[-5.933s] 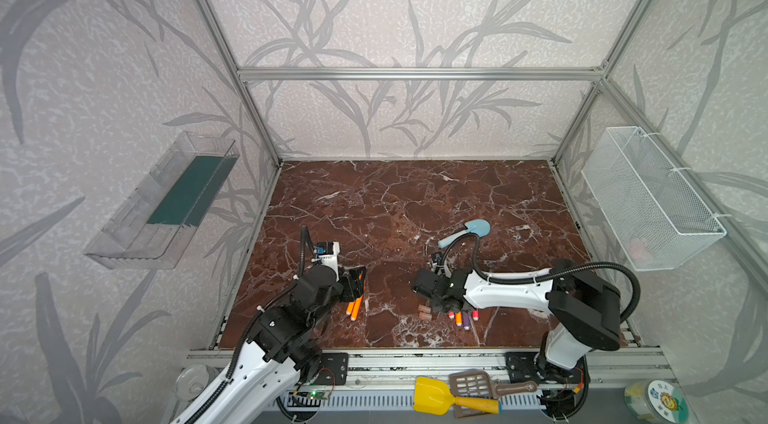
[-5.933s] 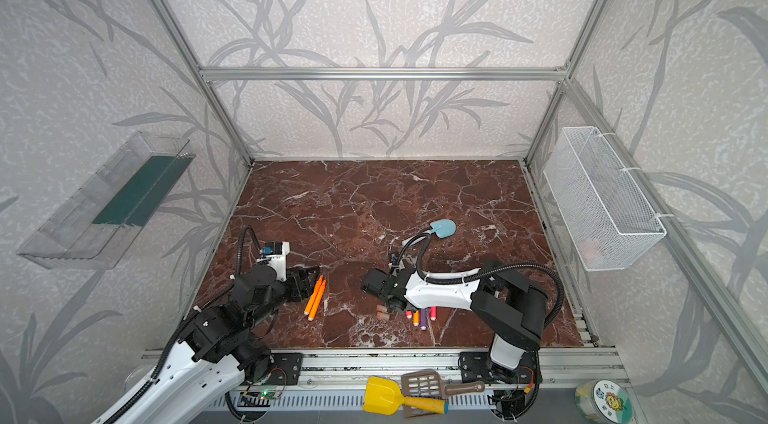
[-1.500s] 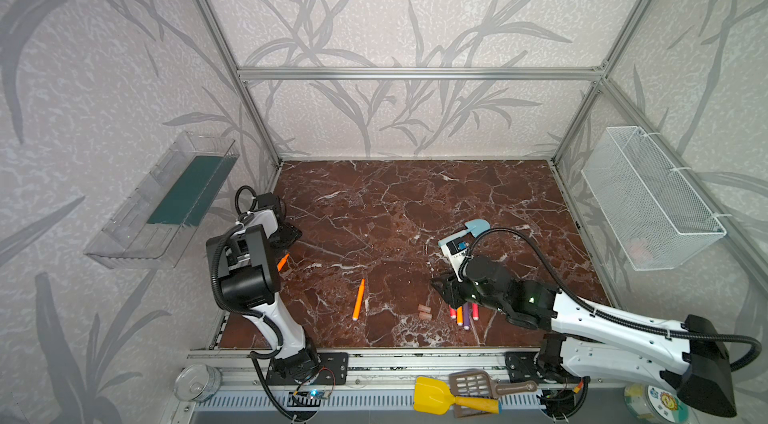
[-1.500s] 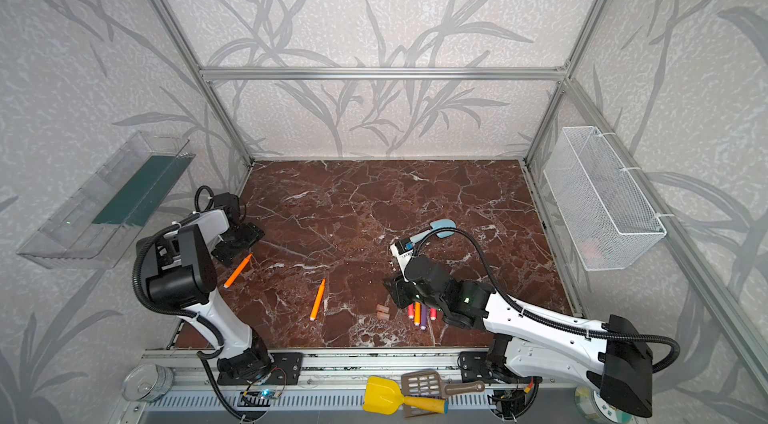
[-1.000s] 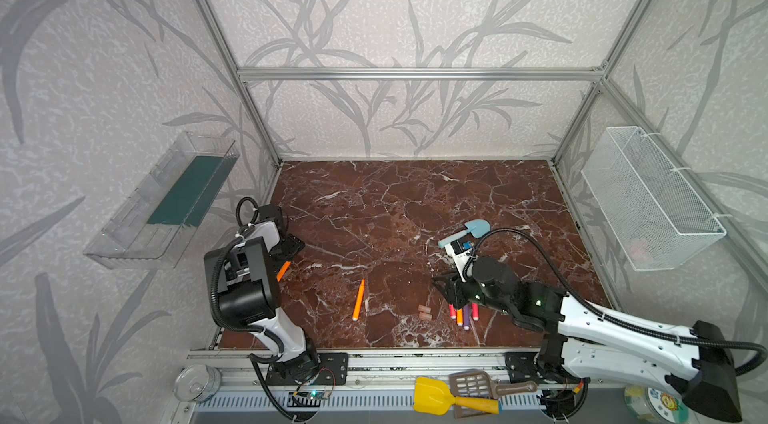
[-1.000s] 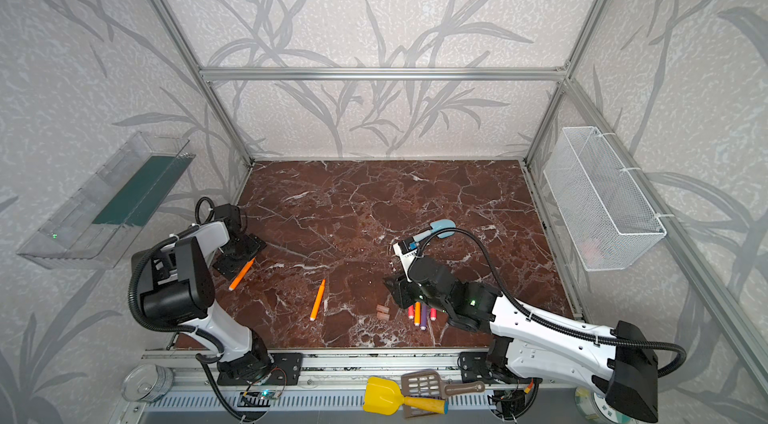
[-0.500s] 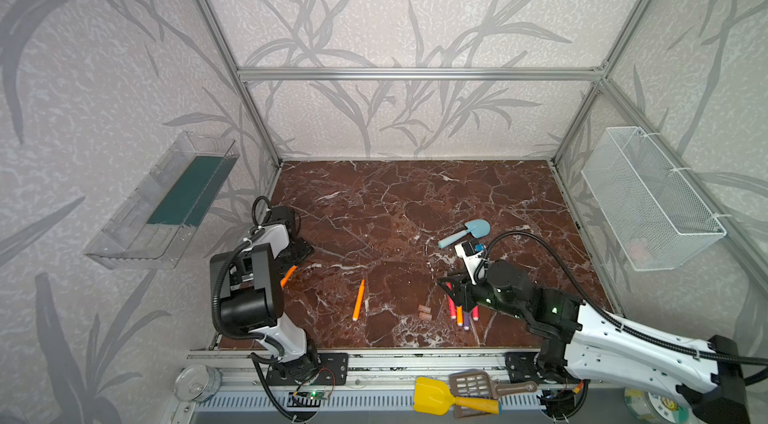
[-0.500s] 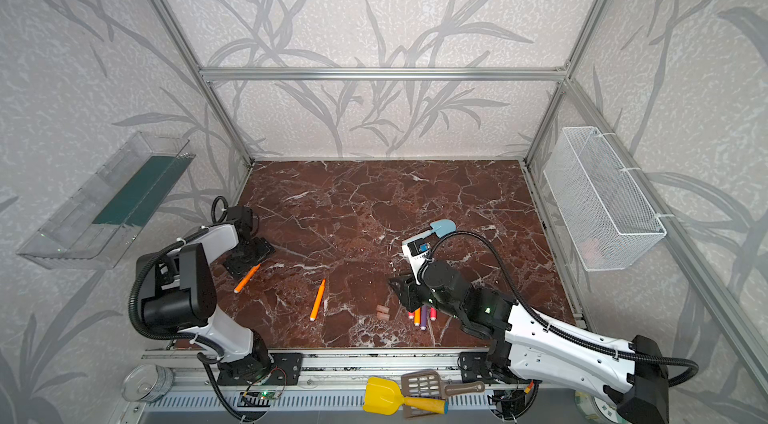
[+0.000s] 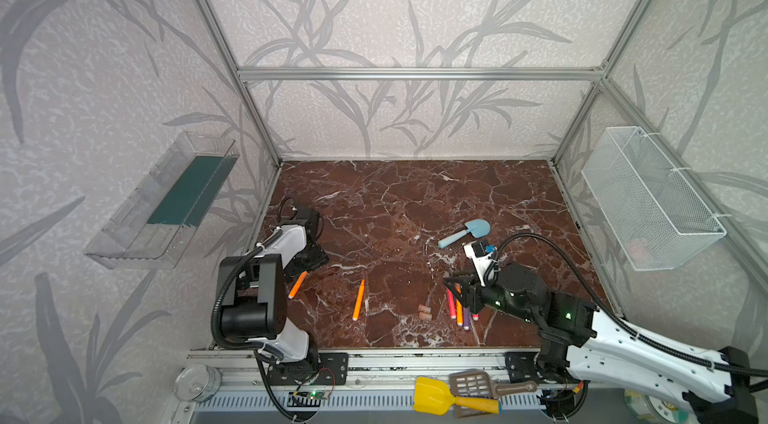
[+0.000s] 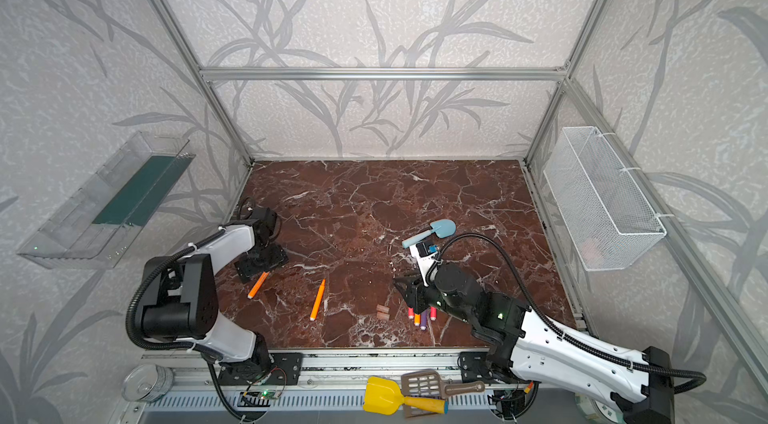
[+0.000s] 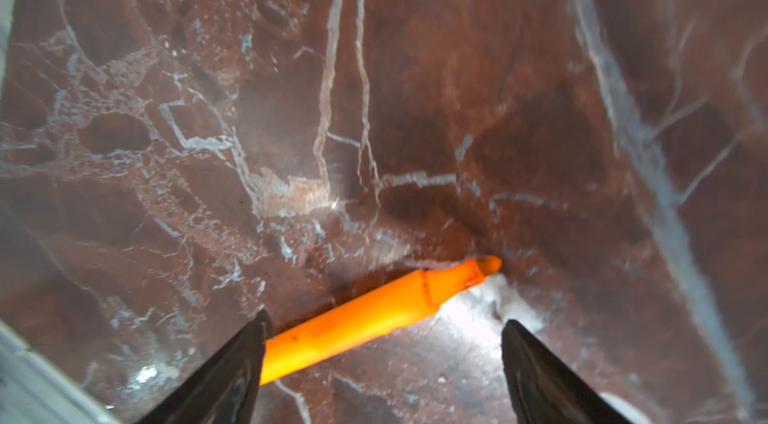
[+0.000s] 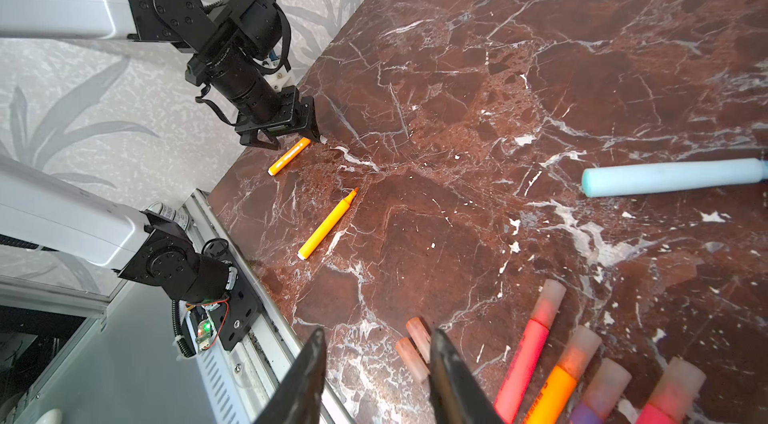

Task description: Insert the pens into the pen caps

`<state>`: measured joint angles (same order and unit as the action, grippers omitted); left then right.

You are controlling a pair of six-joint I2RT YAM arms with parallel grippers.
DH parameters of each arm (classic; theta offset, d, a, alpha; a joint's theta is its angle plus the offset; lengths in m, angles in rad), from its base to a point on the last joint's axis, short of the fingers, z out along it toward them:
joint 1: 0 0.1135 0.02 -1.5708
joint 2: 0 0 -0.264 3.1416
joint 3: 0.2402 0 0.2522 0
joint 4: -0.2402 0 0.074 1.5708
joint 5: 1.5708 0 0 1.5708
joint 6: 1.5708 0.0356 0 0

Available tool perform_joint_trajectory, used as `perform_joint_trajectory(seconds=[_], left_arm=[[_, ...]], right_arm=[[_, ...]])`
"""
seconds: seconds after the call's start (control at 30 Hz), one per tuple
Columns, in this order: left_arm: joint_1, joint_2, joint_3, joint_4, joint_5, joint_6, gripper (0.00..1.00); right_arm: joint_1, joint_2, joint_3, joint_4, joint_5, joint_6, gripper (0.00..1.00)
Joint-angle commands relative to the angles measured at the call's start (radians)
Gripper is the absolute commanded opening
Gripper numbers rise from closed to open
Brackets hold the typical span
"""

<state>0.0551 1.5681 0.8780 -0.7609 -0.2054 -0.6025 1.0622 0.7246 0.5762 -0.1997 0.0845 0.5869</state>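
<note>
Marble tabletop [image 9: 395, 202]: left gripper [image 11: 383, 318] was brought over orange pen [image 11: 353, 326], jaws wide apart, contact unclear; right gripper [image 12: 376, 332] narrowly parted, empty.

brown marble tabletop [image 9: 395, 202], light-blue toy shovel [image 9: 464, 234] right of centre, white wire basket [image 9: 648, 202] on right wall, clear shelf [image 9: 137, 226] on left wall, yellow scoop [image 9: 432, 395] overlapping slotted spatula [image 9: 471, 383] at front rail, round tin [image 9: 197, 380] front-left

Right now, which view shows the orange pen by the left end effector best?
The left wrist view: the orange pen fills it, its bare tip sharp, between the fingers of the open left end effector. The right wrist view shows the pen nearly whole, but far off. Both top views show it small.
</note>
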Motion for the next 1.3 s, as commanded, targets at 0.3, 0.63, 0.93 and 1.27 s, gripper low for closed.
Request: perform_joint_trajectory(seconds=[0.3,0.63,0.93,1.27], left_arm=[[-0.152,-0.027,0.016,-0.183,-0.068,-0.097,0.75],[-0.183,-0.056,0.041,-0.196,-0.143,-0.089,0.75],[-0.074,-0.017,0.063,-0.143,-0.112,-0.032,0.95],[-0.044,-0.005,-0.025,-0.051,0.0,-0.02,0.96]], right_arm=[[0.003,-0.084,-0.022,-0.038,-0.007,0.011,0.41],[0.004,-0.141,-0.043,-0.055,-0.011,0.019,0.42],[0.005,-0.193,-0.059,-0.076,-0.012,0.024,0.42],[0.005,-0.219,-0.06,-0.084,-0.017,0.02,0.43]])
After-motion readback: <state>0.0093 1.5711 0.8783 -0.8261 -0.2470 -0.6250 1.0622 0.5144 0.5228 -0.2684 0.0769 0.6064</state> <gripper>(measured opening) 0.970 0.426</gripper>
